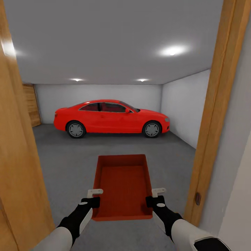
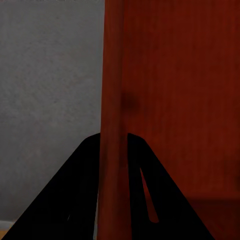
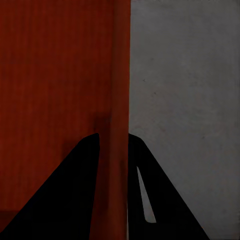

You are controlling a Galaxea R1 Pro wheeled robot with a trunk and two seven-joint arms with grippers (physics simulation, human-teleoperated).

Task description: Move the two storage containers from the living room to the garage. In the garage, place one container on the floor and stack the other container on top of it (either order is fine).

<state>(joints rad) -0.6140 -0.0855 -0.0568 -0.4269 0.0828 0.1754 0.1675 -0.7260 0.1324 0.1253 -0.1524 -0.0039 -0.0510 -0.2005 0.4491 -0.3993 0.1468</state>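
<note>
Head view: left gripper (image 1: 94,196) and right gripper (image 1: 155,196) carry one red bin (image 1: 122,186) through the doorway (image 1: 216,115), above the garage floor (image 1: 69,164); red car (image 1: 111,118) beyond. Left wrist view: fingers (image 2: 75,200) pinch the bin wall. Right wrist view: likewise. Judged next: roll inside, lower the bin.

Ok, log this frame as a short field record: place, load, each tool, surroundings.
place: doorway into the garage, wooden door frame on both sides
load: one storage container, empty, carried level above the floor
left tool: shut on the container's left wall
right tool: shut on its right wall
surroundings: red car parked ahead
</note>
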